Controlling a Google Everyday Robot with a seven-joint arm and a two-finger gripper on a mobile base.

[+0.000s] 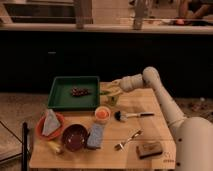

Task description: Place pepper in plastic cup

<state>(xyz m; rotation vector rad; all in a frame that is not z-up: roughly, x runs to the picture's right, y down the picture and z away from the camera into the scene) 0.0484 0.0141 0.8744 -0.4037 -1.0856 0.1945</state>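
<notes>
My gripper (108,90) is at the end of the white arm that reaches in from the right. It sits at the table's back edge, just right of the green tray (60,98). It is shut on the slim green pepper (104,92), which lies roughly level in it. The small pale yellow-green plastic cup (111,99) stands directly under the gripper, partly hidden by it. The pepper is at about the cup's rim, on its left side.
A brown clump (80,91) lies in the tray. In front of the cup stand a small cup with orange inside (102,113), a brush (131,115), a fork (127,140), a blue sponge (95,135), a maroon bowl (75,136), an orange plate with a cloth (50,125) and a brown block (149,149).
</notes>
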